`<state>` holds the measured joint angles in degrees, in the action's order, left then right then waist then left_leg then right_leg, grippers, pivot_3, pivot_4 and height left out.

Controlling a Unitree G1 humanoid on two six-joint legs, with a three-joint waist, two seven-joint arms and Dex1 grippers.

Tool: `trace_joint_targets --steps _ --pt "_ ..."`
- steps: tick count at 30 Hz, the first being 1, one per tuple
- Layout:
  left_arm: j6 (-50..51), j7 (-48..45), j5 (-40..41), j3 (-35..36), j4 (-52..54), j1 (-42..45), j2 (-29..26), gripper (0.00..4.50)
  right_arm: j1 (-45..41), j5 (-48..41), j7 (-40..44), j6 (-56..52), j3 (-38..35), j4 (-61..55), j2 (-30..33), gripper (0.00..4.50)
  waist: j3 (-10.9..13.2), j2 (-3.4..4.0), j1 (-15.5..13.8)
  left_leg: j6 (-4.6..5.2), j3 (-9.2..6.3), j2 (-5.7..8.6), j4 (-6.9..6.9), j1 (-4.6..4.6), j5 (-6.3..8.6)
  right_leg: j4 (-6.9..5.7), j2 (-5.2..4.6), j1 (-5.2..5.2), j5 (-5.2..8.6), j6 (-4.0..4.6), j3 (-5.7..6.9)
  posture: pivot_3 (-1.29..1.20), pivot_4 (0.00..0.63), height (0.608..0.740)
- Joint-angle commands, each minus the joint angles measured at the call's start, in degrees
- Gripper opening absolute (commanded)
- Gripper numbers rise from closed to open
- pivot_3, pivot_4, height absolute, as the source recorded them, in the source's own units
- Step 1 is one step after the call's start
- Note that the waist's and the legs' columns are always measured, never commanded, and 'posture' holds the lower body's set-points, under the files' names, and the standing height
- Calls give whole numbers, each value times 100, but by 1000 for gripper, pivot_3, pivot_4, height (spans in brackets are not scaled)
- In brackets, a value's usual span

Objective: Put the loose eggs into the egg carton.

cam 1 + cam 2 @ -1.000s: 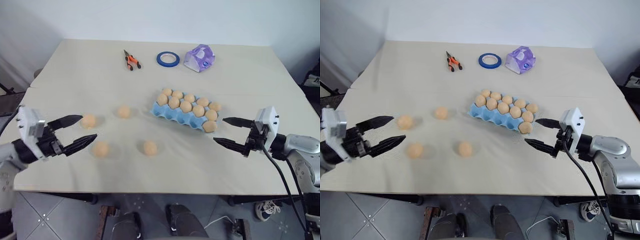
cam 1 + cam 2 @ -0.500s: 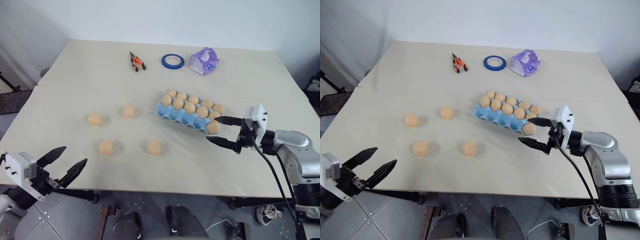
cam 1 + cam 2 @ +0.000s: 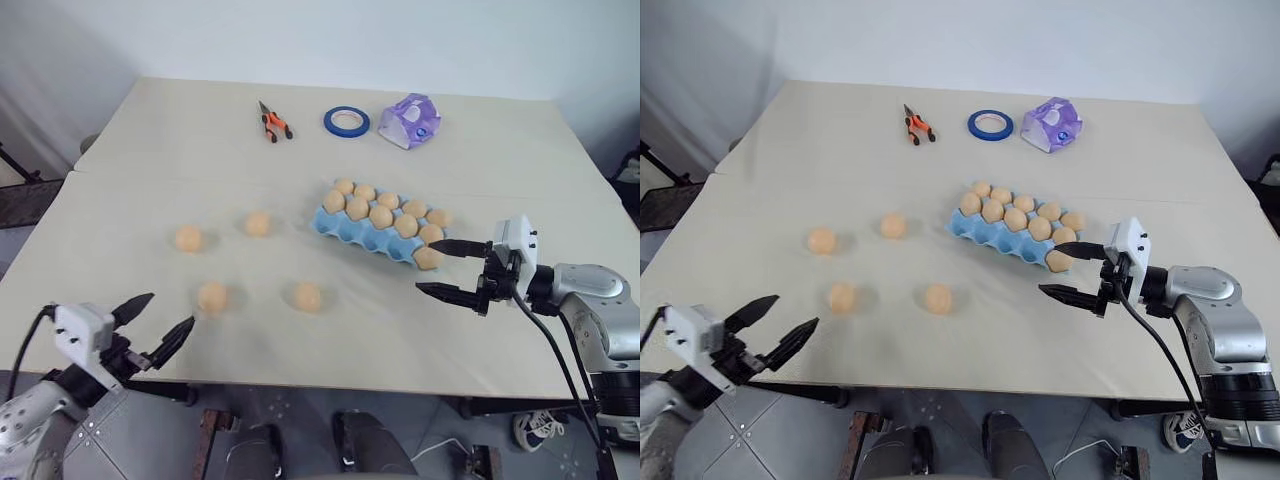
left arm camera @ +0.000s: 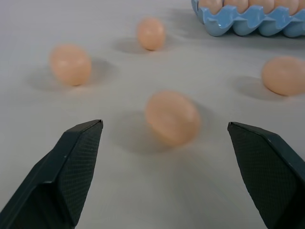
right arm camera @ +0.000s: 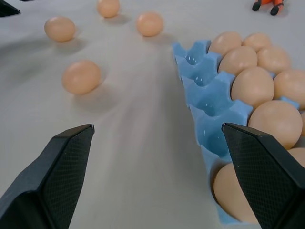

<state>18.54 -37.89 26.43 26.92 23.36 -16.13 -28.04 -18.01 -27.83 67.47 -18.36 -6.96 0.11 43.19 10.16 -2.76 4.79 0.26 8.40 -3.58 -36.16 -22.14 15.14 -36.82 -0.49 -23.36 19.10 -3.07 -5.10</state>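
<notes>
Approach step, judged: left gripper (image 3: 155, 323), fingers spread and empty, should straddle the nearest smooth pale orange-tan loose egg (image 3: 212, 296) and close gently; round shell may roll. Four eggs lie left of the light blue moulded egg carton (image 3: 352, 227). Right gripper (image 3: 449, 268), open, empty, hovers beside the carton's right end.

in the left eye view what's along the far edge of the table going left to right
Pliers → blue tape roll → purple-and-white packet.
</notes>
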Motion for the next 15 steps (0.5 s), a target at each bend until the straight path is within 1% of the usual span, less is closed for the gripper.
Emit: trace_joint_targets --steps 1,2,5,12,14,15 --pt "-212 86 -257 -376 -248 398 -71 4467 142 -72 -83 57 -211 -272 57 4500 -1 1 -4 1 0 0 2 1 0 0 0 1 -10 -19 1 0 150 740" --pt "-251 87 -338 -498 -375 538 -90 4467 195 -79 -98 50 -227 -311 66 4500 -1 2 -6 2 0 0 2 2 -1 -2 0 1 -33 -60 1 0 150 740" --pt "-162 102 -399 -696 -677 898 -150 4467 310 -87 -206 56 -298 -415 66 4500 -1 3 3 5 -1 -4 5 0 -5 -3 4 -4 -32 -59 5 0 150 740" --pt "-203 -14 -538 -1020 -1281 1296 -258 4467 519 -113 -347 32 -393 -601 96 4500 -1 9 -6 2 0 -8 3 2 -7 -10 8 -7 -32 -60 5 0 150 740" --pt "-71 -19 -522 -1107 -1341 1384 -293 4467 555 -115 -399 21 -436 -638 95 4500 -1 9 -9 2 0 -8 2 0 -7 -10 6 -7 -32 -60 5 0 150 740" --pt "60 3 -542 -1172 -1386 1445 -328 4284 575 -115 -422 18 -459 -655 97 4500 -1 9 -12 1 0 -7 1 0 -6 -10 5 -6 -33 -61 5 0 150 740"
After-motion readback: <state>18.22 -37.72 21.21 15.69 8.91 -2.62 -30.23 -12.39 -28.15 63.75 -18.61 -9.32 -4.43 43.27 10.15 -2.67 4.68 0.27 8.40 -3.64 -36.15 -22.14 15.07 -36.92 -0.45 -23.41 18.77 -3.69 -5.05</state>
